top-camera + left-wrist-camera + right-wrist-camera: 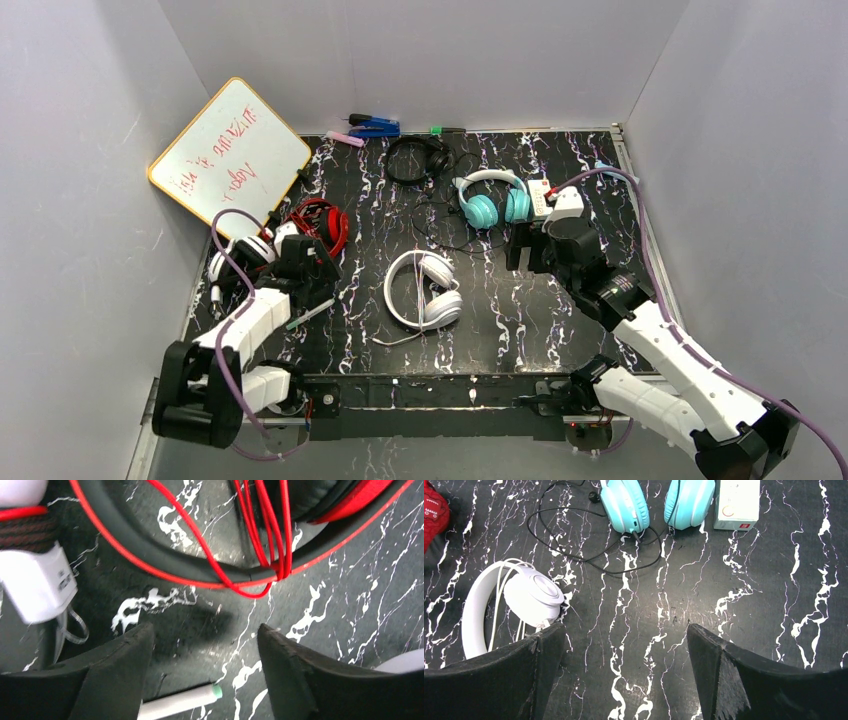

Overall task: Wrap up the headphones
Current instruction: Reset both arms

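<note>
**Left jaws hanging beside the wound red cord**

The left gripper (205, 630) is hanging with its jaws apart and nothing between them. It is over bare table (350, 605), just beside the red headphones (165, 565), whose red cord (270, 530) is sitting in several turns round the band. The right gripper (624, 630) is gaping too and carrying nothing, to the right of the all-white headphones (531, 595) and near the teal headphones (624, 502). The other 2 pairs are lying apart: the small black headphones (418, 158) at the back, the white-and-black headphones (255, 248) by the left arm.

A finger coming down here could be hooking the slack loop and dragging the turns loose. The marker (175, 702) lying under the left jaws could be getting pinched or rolled. The teal pair's black cord (574, 545) is sprawling loose and could be snagging a right finger.

The whiteboard (230, 155) is carrying red handwriting that I cannot read. The white box (736, 502) is showing a red tag and an orange ring, its print too small to read.
</note>
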Robot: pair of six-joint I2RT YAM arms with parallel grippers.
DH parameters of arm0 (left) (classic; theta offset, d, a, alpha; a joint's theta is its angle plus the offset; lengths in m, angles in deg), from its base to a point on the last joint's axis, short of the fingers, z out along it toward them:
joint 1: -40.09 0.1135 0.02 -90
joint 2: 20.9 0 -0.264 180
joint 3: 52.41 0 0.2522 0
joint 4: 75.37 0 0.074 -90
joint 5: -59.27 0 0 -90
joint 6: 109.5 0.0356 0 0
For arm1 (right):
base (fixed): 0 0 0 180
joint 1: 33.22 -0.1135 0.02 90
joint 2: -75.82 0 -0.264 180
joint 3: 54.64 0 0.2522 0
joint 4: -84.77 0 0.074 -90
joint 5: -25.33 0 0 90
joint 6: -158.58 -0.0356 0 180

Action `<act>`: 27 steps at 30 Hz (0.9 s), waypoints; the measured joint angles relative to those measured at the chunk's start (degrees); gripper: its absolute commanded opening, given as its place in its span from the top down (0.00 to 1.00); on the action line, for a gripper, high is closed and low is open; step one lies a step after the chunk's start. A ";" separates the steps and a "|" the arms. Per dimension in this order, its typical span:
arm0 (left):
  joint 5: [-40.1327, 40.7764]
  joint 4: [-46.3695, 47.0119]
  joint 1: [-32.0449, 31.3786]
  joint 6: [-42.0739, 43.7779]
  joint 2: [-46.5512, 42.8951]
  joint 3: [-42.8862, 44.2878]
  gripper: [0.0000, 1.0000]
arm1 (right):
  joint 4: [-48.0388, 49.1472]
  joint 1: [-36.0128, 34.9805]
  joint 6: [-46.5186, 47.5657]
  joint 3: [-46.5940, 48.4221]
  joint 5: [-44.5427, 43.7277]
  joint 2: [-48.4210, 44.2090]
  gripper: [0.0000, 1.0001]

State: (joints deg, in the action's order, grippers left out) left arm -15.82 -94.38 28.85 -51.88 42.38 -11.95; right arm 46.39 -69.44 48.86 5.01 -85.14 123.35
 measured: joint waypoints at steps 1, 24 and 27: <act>-0.72 1.18 0.52 0.13 1.25 0.00 0.42 | -0.15 0.11 0.02 -0.11 -0.02 0.00 0.01; -3.19 24.41 2.84 15.39 18.12 5.75 0.02 | 9.29 5.40 0.28 -8.13 3.28 2.34 0.01; -1.20 26.23 2.89 17.33 8.28 -0.37 0.02 | 15.39 9.62 0.83 -13.90 5.73 0.46 0.01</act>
State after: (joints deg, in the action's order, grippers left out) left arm -17.02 -68.15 31.73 -34.55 50.67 -12.32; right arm 61.78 -59.83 49.69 -8.89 -79.41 123.81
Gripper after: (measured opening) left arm 0.982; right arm 0.985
